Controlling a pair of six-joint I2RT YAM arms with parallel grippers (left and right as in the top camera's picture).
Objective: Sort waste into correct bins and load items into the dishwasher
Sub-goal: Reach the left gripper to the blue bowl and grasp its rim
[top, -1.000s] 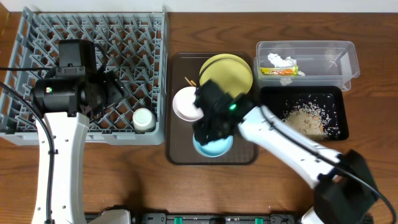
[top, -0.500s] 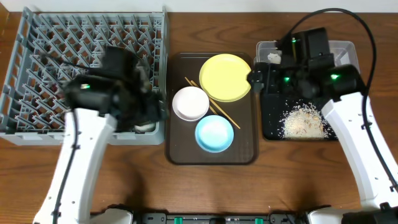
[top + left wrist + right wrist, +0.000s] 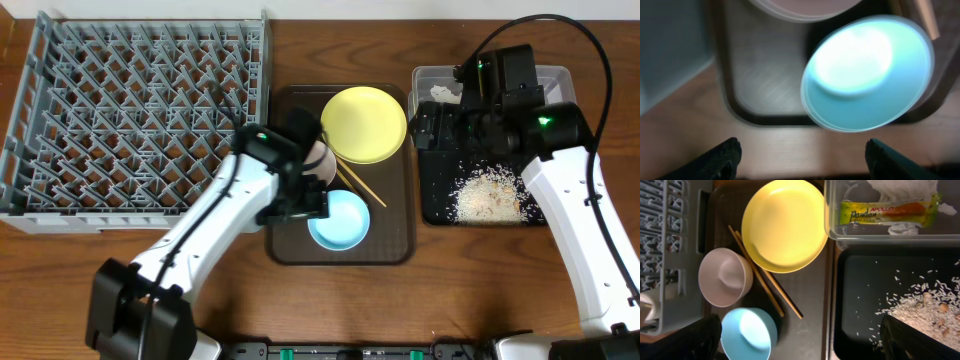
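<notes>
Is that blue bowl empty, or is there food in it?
Empty. The blue bowl sits upright on the tray, and both wrist views show only its bare, glossy inside.

on your dark brown tray (image 3: 392, 235) sit a yellow plate (image 3: 785, 225), a white bowl (image 3: 725, 276), a light-blue bowl (image 3: 748, 334) and tan chopsticks (image 3: 765, 282). right of it, white rice (image 3: 920, 305) speckles the black tray (image 3: 860, 295); the wrapper (image 3: 887, 212) is green and orange. left of it, the grey rack (image 3: 120, 110) shows a grid.

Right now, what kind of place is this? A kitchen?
Probably a tabletop dish-clearing station, like a kitchen cleanup corner: a grey dish rack, a brown tray holding a yellow plate, and a black tray of rice scraps.
</notes>
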